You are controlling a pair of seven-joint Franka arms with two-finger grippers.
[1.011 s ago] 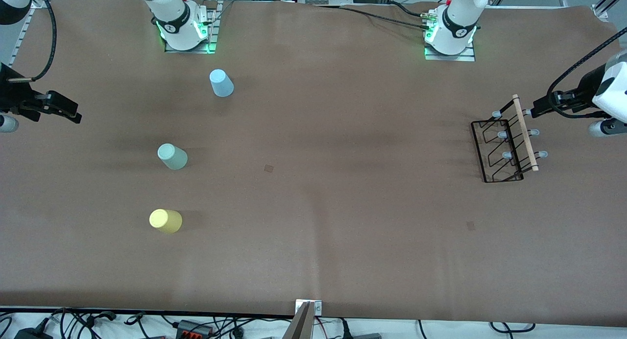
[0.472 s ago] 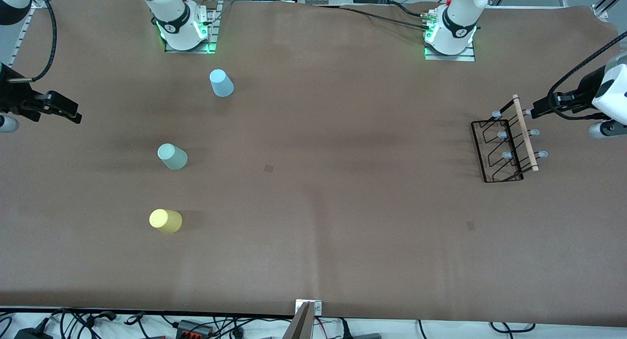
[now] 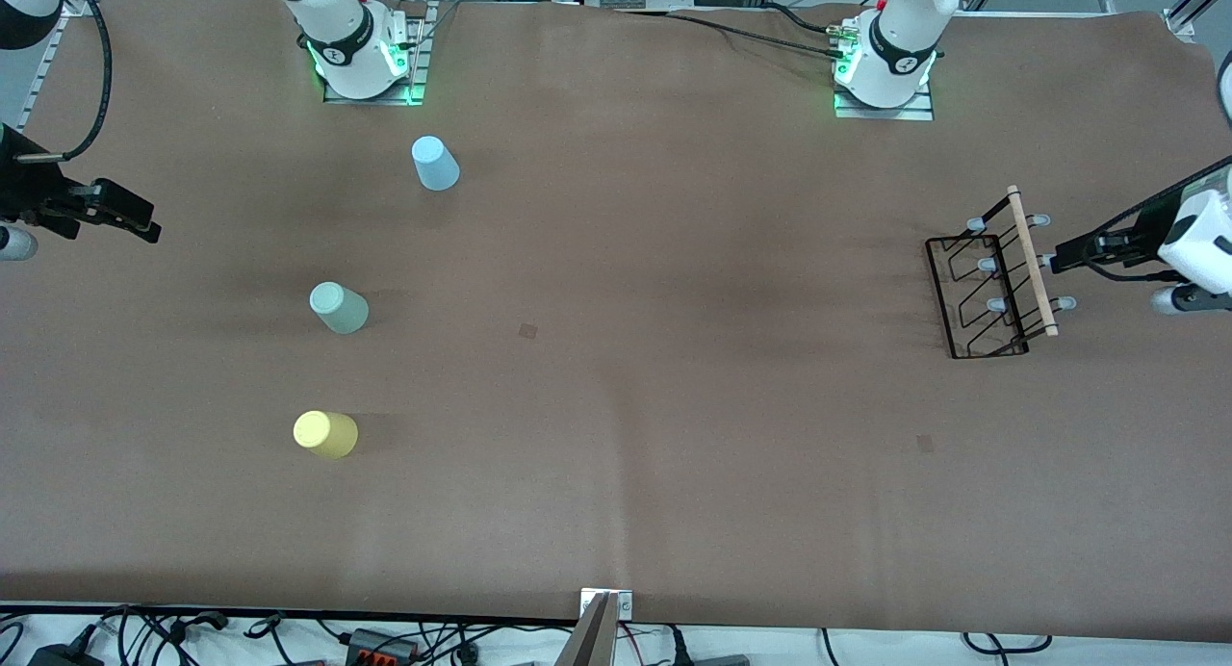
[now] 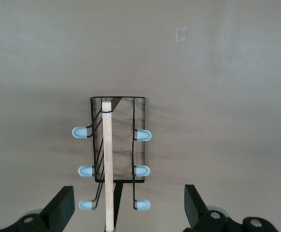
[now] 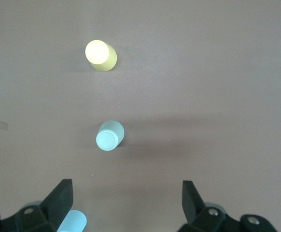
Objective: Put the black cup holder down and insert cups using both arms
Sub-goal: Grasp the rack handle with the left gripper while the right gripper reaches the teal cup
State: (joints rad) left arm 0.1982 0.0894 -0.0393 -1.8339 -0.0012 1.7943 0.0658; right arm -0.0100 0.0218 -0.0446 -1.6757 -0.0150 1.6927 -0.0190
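Toward the left arm's end of the bench [image 3: 674, 512] stands the thin black wire cup holder [image 3: 991, 281] with its light wooden rod handle [image 4: 107, 164], not yet placed. It lies well below the left gripper [image 4: 126, 208], whose jaws gape wide and empty. Well apart from the holder, the light blue [image 3: 435, 163], pale grey-green [image 3: 338, 308] and yellow [image 3: 325, 434] plastic cups stand uninserted. The right gripper [image 5: 126, 205] waits high over the bench, jaws wide.

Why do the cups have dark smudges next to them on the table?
Those are shadows. In the front view, the yellow cup and the grey-green cup each throw a soft one toward the table's middle; in the right wrist view, a wide blurry one lies beside the grey-green cup.
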